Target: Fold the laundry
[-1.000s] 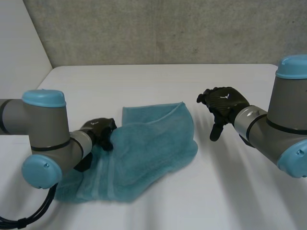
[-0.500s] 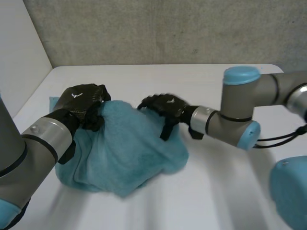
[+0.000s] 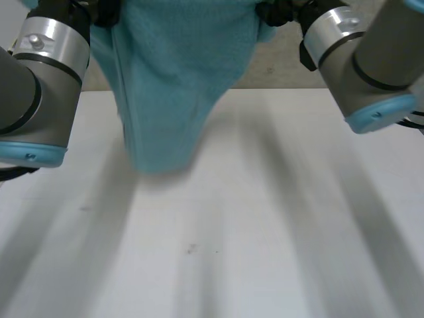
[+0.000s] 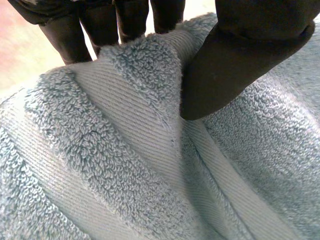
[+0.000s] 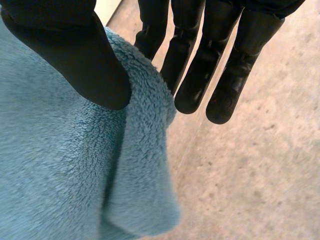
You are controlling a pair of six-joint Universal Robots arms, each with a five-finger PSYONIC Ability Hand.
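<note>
The teal towel point(image 3: 175, 79) hangs in the air between my two raised arms, its lowest fold just above the white table point(image 3: 265, 232). My left hand point(image 3: 99, 12) holds the towel's upper left part. In the left wrist view its thumb point(image 4: 240, 60) presses a ribbed band of the towel point(image 4: 125, 165) against the fingers point(image 4: 125, 20). My right hand point(image 3: 278, 10) is at the upper right part. In the right wrist view its thumb point(image 5: 70, 55) lies on the towel's point(image 5: 55, 165) edge, with the fingers point(image 5: 200, 65) behind it.
A grey concrete wall point(image 3: 278, 73) stands behind the table's far edge. The bare tabletop stretches out under the hanging towel and towards me.
The towel was lying on the table with my left hand on it. My right hand came across and closed on it, and both arms have lifted it off the table.
</note>
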